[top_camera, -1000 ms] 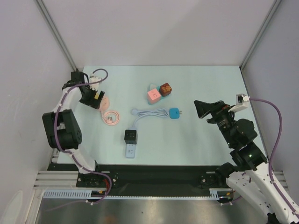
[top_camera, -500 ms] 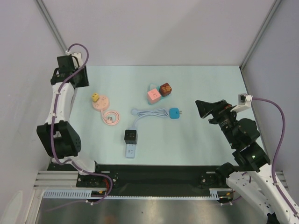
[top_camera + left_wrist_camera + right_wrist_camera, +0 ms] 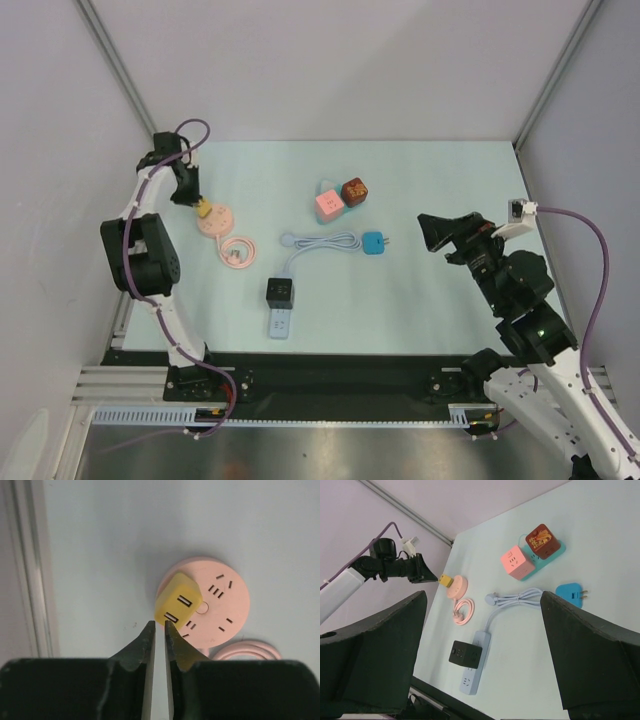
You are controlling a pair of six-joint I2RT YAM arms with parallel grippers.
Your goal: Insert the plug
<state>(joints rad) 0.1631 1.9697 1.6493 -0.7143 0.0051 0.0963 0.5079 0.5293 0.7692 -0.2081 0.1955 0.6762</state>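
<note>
A yellow plug sits in the left edge of the round pink socket, with the socket's pink cord coiled beside it. My left gripper hovers just at the plug's near-left corner. Its jaws are drawn together to a thin slit with nothing between them. From above, the left gripper is at the table's far left, right beside the yellow plug. A blue plug lies loose mid-table. My right gripper hangs wide open and empty above the right side.
A black cube adapter sits on a light-blue power strip, whose cable is bundled toward the centre. A pink cube and a red cube stand on a teal base behind. The left wall rail is close.
My left gripper has gone from wide open to nearly closed. It lifted toward the back-left corner, then came back down beside the yellow plug. The right arm has barely moved.
</note>
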